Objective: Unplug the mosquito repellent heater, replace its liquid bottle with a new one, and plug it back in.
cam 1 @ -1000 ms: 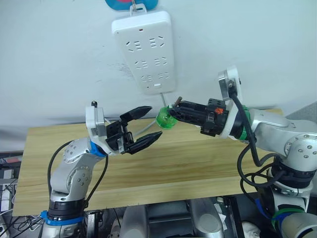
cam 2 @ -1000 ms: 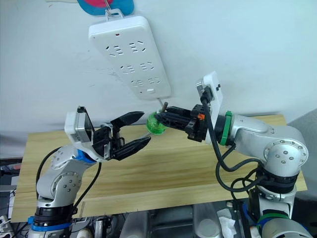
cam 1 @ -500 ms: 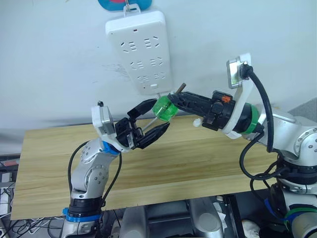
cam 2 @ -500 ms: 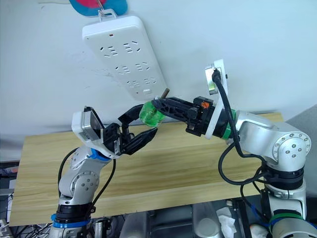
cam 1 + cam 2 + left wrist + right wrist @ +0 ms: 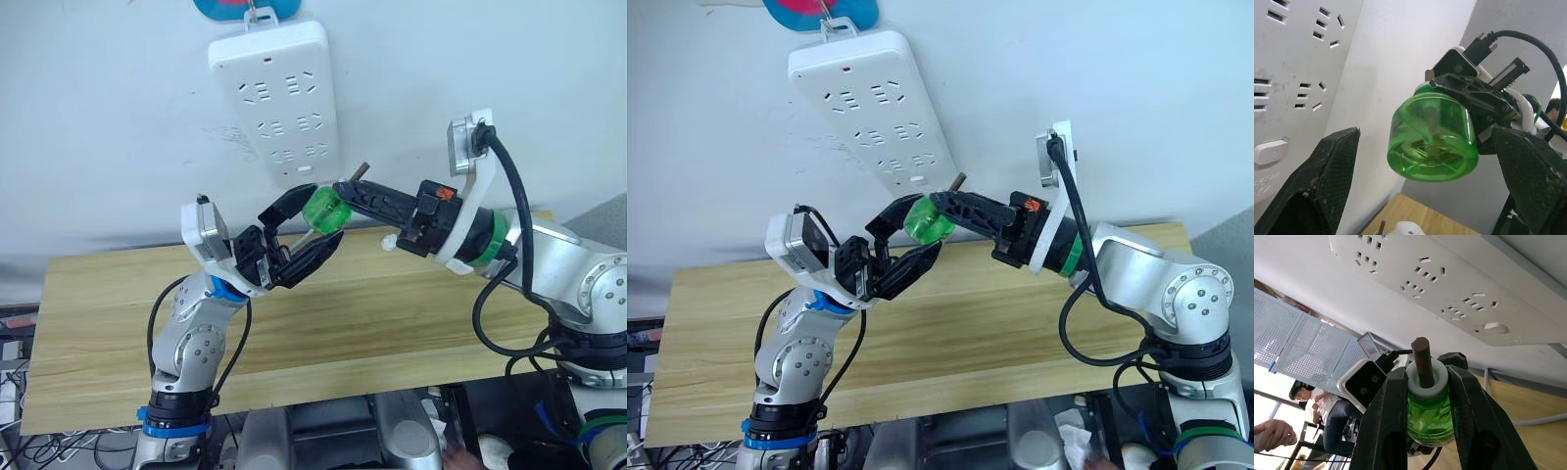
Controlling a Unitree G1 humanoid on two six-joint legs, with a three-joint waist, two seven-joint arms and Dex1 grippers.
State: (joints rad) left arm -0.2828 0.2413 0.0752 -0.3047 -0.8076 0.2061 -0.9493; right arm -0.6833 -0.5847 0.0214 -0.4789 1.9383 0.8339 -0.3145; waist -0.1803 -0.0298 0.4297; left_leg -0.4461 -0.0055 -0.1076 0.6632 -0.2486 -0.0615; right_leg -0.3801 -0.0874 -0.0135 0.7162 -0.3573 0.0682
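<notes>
Disc above strip cut off (pics' edge)

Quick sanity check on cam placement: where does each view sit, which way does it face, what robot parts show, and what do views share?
Left eye view: head, forward and down; both arms, wooden table, power strip.
Right eye view: same scene, other stereo eye.
Left wrist view: looks along the open left gripper at the base of the liquid bottle.
Right wrist view: looks along the right gripper, shut on the bottle's neck below the wick.
Shared: bottle and power strip show in all four.
</notes>
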